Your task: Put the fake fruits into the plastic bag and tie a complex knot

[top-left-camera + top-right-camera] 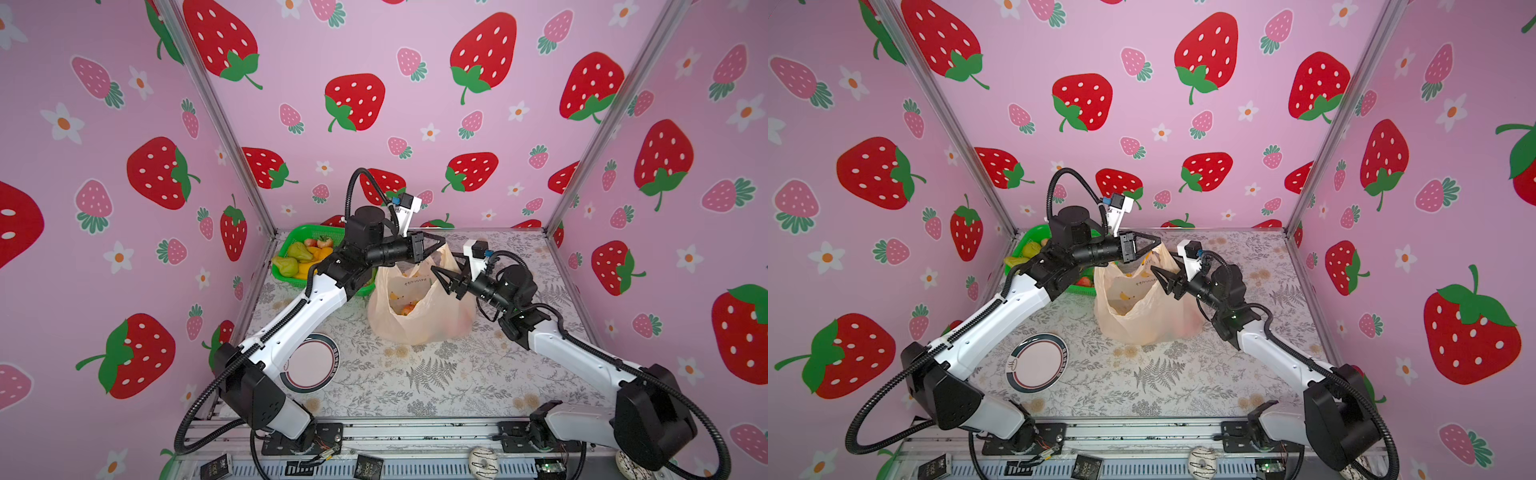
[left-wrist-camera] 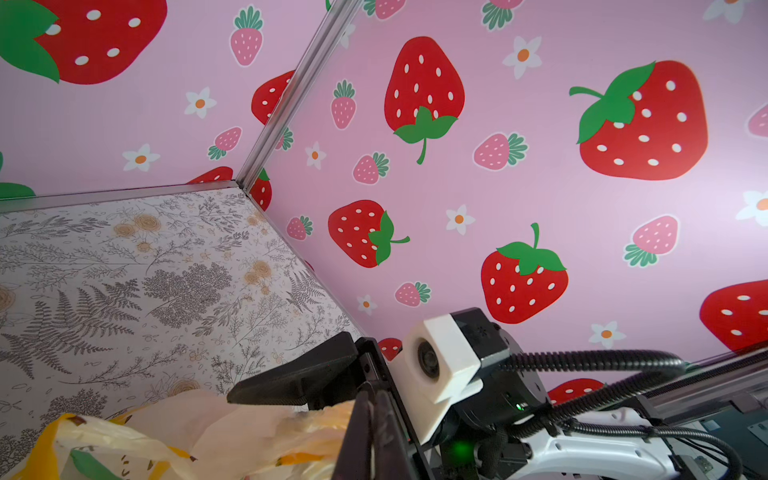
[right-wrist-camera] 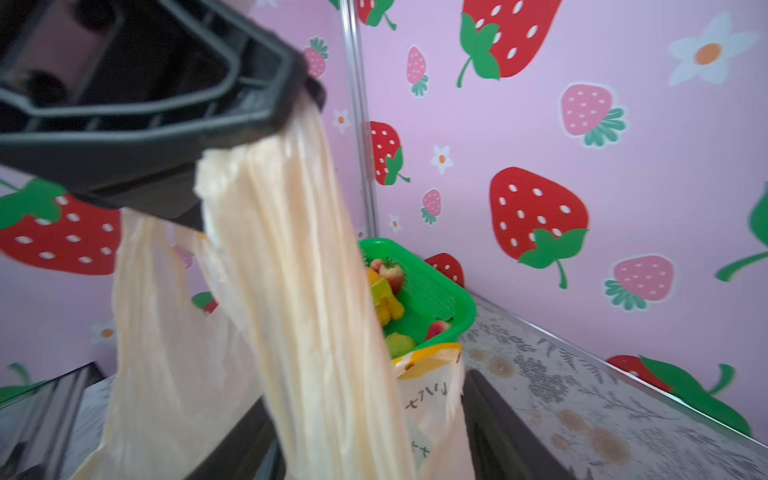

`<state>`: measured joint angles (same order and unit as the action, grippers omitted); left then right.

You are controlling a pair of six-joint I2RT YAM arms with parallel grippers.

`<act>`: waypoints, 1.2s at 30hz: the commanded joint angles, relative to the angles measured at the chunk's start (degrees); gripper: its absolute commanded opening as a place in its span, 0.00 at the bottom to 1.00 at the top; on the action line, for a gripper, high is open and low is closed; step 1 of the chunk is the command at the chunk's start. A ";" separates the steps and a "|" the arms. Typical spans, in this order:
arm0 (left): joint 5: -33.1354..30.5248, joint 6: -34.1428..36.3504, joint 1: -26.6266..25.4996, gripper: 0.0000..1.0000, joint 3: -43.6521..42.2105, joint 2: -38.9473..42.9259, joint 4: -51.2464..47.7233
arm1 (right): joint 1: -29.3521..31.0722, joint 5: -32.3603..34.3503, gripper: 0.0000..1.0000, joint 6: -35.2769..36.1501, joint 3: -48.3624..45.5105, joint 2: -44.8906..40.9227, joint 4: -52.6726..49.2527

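In both top views your plastic bag (image 1: pixel 419 320) stands mid-table with its mouth open, and a few fake fruits (image 1: pixel 409 308) show through its thin wall. Your left gripper (image 1: pixel 439 247) is pressed together on one handle (image 1: pixel 448 254) and holds it up above the bag. Your right gripper (image 1: pixel 441 279) hovers at the near-right edge of the mouth, jaws spread, holding nothing. The green basket (image 1: pixel 286 249) in the far left corner holds pears, bananas and a red piece. In the left wrist view the bag's crumpled rim (image 2: pixel 232 428) lies just beneath one finger of your right gripper (image 2: pixel 291 384); you cannot tell whether they touch. In the right wrist view your left gripper (image 3: pixel 297 108) pinches the handle (image 3: pixel 299 249), which runs down as a taut pleated band. Your right gripper's own fingers (image 3: pixel 494 424) stand apart on either side of a bag panel, and the basket (image 3: pixel 440 286) shows fruit beyond. By these views the loading looks only partly done. No knot is started: only one handle is gathered, so you have the rest of the fruit and all the tying ahead.
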<state>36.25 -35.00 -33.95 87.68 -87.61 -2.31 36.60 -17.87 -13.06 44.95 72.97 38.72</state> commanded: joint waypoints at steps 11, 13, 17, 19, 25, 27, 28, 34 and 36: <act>-0.55 -1.67 -1.11 0.00 0.08 1.45 3.60 | 9.38 53.45 0.24 -4.12 0.67 8.16 -4.14; -1.08 -1.35 -1.14 0.00 0.04 1.92 3.54 | 9.38 52.77 0.21 -4.76 -0.62 8.33 -5.19; -1.27 -0.95 -0.86 0.00 0.11 2.06 3.16 | 9.37 44.92 0.21 -2.87 -5.62 6.80 -1.80; -1.27 -0.66 -0.85 0.00 0.16 1.92 2.80 | 8.95 38.94 0.24 -0.68 -8.58 4.91 1.38; -1.38 0.51 -0.53 0.00 0.65 1.51 1.56 | 2.27 11.55 0.65 3.00 -6.63 -1.43 -2.52; -1.26 0.69 -0.58 0.00 0.61 1.70 1.45 | -1.01 0.66 0.76 3.91 -5.16 -2.74 -4.88; -1.25 0.73 -0.54 0.00 0.65 1.66 1.50 | -2.41 -2.99 0.83 4.28 -4.47 -3.00 -5.98; -0.66 0.58 -0.54 0.00 0.62 2.21 1.66 | -9.36 -22.61 0.99 6.38 -0.03 -0.12 -8.11; -0.50 0.56 -0.54 0.00 0.35 2.55 1.92 | -11.64 -27.52 1.00 5.20 1.55 2.32 -5.91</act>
<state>34.94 -34.74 -34.70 86.70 -87.37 -3.22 27.20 -31.68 -8.23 44.18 72.88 32.14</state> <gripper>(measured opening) 0.047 0.992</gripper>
